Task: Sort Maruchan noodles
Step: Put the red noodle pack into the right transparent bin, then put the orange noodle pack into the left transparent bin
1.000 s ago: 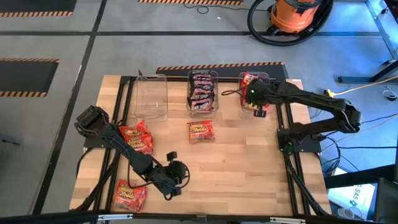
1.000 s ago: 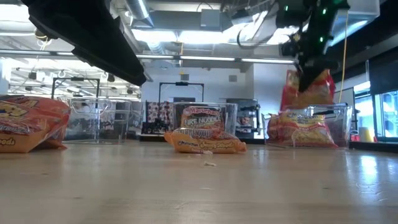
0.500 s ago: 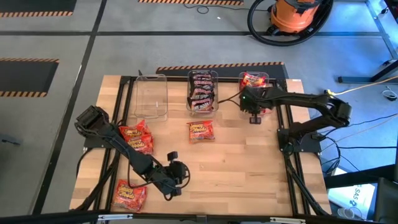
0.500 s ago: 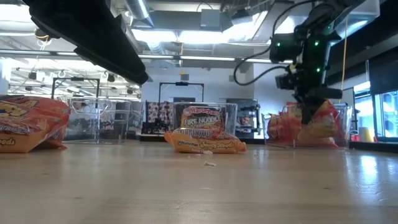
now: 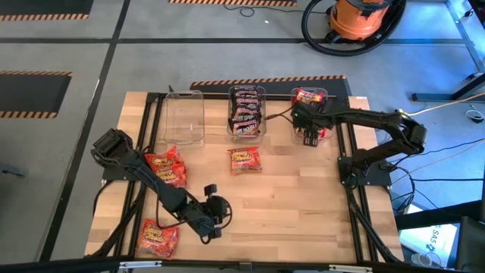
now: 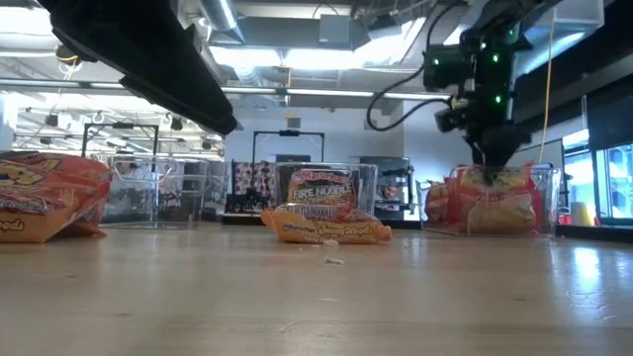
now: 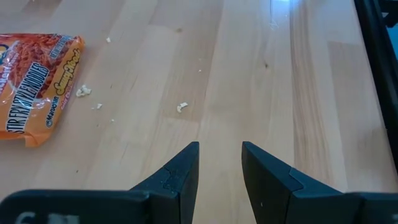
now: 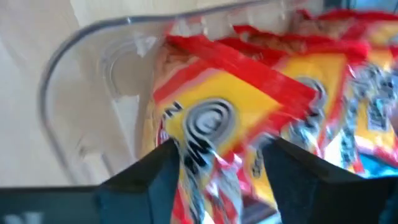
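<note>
My right gripper (image 5: 311, 136) (image 6: 492, 158) points down into the right clear bin (image 8: 74, 56), open. Its fingers stand on either side of a red-and-yellow Maruchan packet (image 8: 230, 93) that lies on other such packets in the bin (image 6: 495, 203). The middle bin (image 5: 246, 112) holds dark packets. Four orange-red packets lie on the table: one at mid table (image 5: 245, 159), two overlapping at the left (image 5: 167, 168) and one at the near left (image 5: 158, 237). My left gripper (image 5: 212, 199) (image 7: 219, 168) hangs low over the near table, open, with nothing between its fingers.
An empty clear bin (image 5: 184, 117) stands at the far left of the row. Crumbs (image 7: 181, 107) lie on the bare wood ahead of my left gripper. Black frame rails run along the table's left and right sides (image 5: 352, 205).
My right gripper has come down into the right bin with the red-and-yellow packet and tipped more steeply downward. The packet, which hung below the fingers above the bin, now lies on the packets inside it.
</note>
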`<control>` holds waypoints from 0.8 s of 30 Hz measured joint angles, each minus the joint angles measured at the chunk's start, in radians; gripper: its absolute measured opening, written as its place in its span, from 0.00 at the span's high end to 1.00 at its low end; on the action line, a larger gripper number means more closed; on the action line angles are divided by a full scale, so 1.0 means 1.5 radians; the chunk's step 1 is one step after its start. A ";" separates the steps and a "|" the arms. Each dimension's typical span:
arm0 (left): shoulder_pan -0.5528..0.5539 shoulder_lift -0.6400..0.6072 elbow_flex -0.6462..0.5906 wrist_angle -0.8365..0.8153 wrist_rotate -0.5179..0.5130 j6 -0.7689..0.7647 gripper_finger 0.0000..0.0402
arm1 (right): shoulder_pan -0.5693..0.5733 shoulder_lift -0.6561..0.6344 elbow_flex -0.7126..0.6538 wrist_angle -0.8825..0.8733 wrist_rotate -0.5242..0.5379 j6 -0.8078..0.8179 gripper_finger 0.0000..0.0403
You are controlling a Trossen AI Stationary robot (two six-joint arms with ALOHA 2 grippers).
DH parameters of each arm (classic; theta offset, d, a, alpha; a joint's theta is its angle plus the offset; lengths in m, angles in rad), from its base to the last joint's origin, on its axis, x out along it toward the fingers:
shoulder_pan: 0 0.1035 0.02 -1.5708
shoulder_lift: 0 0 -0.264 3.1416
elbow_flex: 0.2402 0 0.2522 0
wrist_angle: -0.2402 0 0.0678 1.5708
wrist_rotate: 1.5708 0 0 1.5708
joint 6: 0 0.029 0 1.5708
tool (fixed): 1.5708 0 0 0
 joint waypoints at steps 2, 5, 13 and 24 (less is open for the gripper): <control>0.004 0.000 0.000 0.000 0.003 0.002 0.71 | 0.000 0.000 0.032 -0.047 -0.008 0.025 0.45; 0.008 0.000 0.000 0.000 0.003 0.004 0.71 | 0.000 0.000 0.078 -0.103 -0.034 0.069 0.42; 0.036 0.000 0.000 0.000 0.000 0.021 0.71 | 0.088 -0.033 0.114 -0.089 -0.107 0.174 0.43; 0.135 0.000 0.000 -0.013 -0.006 0.034 0.71 | 0.315 -0.047 -0.048 0.348 -0.119 0.278 0.47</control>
